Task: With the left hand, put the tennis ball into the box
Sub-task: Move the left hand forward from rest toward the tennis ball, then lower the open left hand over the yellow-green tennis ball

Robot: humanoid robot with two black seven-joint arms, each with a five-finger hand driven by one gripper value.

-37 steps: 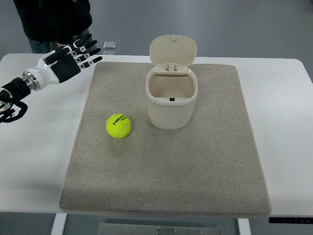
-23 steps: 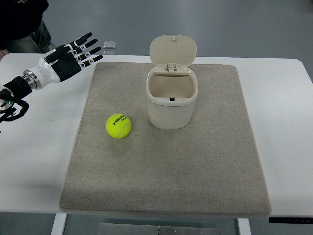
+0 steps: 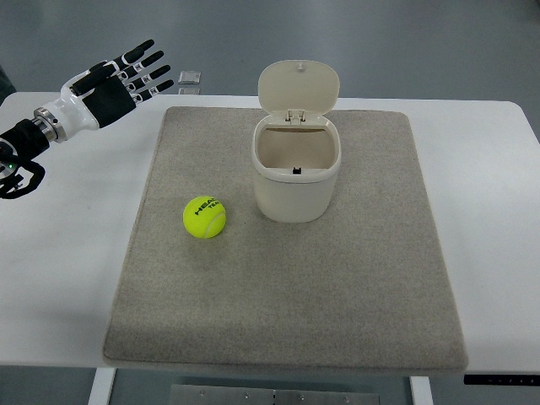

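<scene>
A yellow-green tennis ball [image 3: 204, 218] lies on the grey mat [image 3: 287, 304], left of the box. The cream box [image 3: 296, 171] stands upright near the mat's middle back, its hinged lid [image 3: 299, 85] flipped open and its inside bare. My left hand [image 3: 118, 81] hovers over the table's far left corner, well up and left of the ball, fingers spread flat and holding nothing. Its black forearm enters from the left edge. The right arm does not show.
The mat covers most of a white table [image 3: 67, 253]. A small flat silver object [image 3: 190, 79] lies at the table's back edge, just right of my left fingertips. Grey floor lies beyond the table.
My left hand has lifted and drifted toward the table's back-left corner, still open. The person in dark clothes at the top left has left the view. Ball and box have not moved.
</scene>
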